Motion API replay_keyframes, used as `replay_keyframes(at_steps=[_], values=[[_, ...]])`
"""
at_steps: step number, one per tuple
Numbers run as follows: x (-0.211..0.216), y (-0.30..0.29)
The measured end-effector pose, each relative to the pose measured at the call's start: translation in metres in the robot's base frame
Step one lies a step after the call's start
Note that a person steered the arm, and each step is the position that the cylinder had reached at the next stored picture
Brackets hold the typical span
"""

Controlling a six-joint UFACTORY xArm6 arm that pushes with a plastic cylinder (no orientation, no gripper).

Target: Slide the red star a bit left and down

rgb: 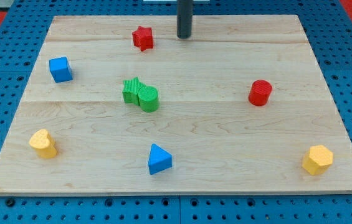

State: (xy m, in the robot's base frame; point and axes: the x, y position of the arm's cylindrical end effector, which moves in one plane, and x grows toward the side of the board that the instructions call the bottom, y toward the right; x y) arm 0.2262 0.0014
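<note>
The red star (142, 38) lies near the view's top, left of centre, on the wooden board (225, 143). My tip (184, 36) stands on the board to the star's right, about a block's width away and not touching it. The dark rod rises straight up out of the view's top edge.
A blue cube (60, 69) sits at the left. A green star (132, 89) touches a green cylinder (149, 98) at centre. A red cylinder (260, 93) is at the right. Yellow blocks sit at bottom left (43, 143) and bottom right (317, 159). A blue triangle (159, 159) is at bottom centre.
</note>
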Motion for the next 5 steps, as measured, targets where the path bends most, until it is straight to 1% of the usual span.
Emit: replay_keyframes(at_steps=[1, 2, 3, 4, 5], values=[[-0.027, -0.055], [0.016, -0.08], [0.048, -0.07], [0.057, -0.054], [0.081, -0.017]])
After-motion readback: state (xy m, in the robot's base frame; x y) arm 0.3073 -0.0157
